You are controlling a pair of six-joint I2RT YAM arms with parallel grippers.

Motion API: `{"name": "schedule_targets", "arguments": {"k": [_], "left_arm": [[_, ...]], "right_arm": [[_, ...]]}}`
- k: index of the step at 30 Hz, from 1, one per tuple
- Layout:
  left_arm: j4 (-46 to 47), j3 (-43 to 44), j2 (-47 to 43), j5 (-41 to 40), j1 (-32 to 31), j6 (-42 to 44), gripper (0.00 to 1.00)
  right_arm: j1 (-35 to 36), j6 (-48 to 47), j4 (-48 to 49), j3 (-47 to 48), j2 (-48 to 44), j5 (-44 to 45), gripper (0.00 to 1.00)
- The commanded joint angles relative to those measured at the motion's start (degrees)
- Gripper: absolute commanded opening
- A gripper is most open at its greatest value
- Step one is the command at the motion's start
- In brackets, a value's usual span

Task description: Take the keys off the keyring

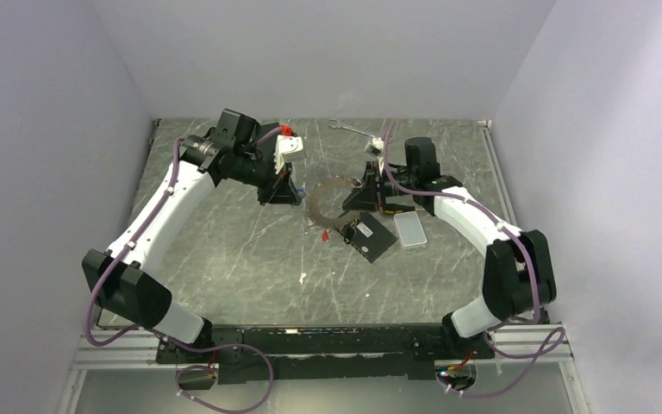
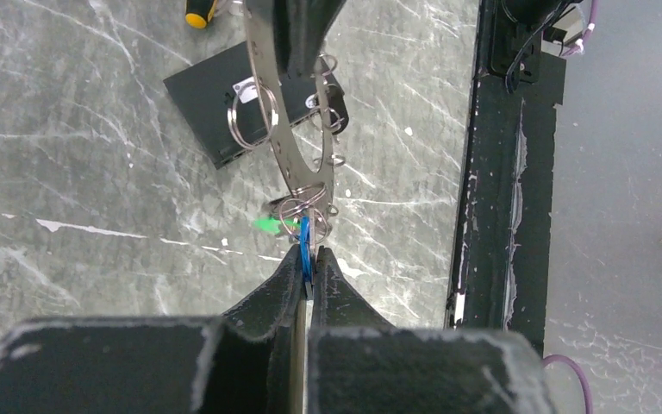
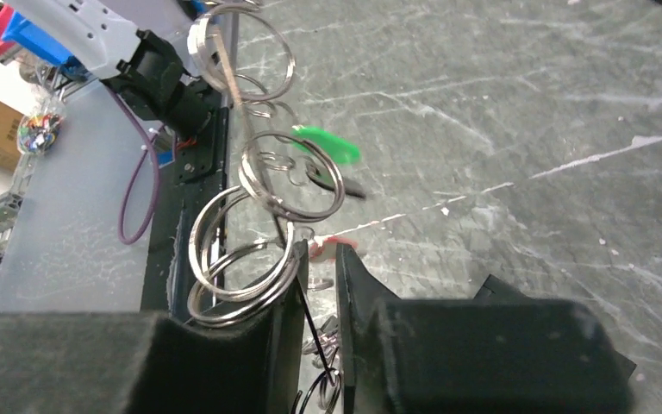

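One keyring, a wide grey metal band hung with small wire rings, stood between the two claws, just beyond the far left corner of the nearer flat black box. The wire rings overlapped too much to count surely; there were at least five.

Four keys showed. The left claw was clenched on one blue key, its fingers pressed flat against the key's head, left of the black box and farther from the arms' bases. One green key hung just beside the blue one, on the side facing the box. One dark key dangled just below the green one in the right wrist view, and one red key lay lower, near the box's left edge.

The right claw was at the band's other end, behind the box. Its jaws stood a little parted, with the thin band running edge-on through the gap and daylight on one side of it, so it looked released rather than pinching.

One pale flat slab lay just beside the box on its right. One silver wrench lay well beyond the box at the back of the grey marbled table. One yellow-handled screwdriver showed just past the box in the left wrist view.
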Motion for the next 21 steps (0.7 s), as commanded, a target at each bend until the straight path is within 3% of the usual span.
{"name": "schedule_targets", "arguments": {"k": [1, 10, 14, 21], "left_arm": [[-0.38, -1.11, -0.72, -0.73, -0.13, -1.3, 0.0], [3.14, -10.76, 0.84, -1.3, -0.09, -0.71, 0.0], [4.61, -12.89, 2.72, -3.64, 0.08, -0.51, 0.0], [6.36, -13.37, 5.44, -5.32, 2.04, -1.07, 0.0]], "right_arm": [[-0.27, 1.06, 4.12, 4.8, 5.79, -0.51, 0.23], [0.44, 11.05, 17.69, 2.72, 15.09, -1.71, 0.39], [1.36, 9.37, 15.76, 3.82, 18.08, 0.62, 0.52], [1.36, 4.53, 12.77, 3.79, 17.17, 3.3, 0.58]]}}
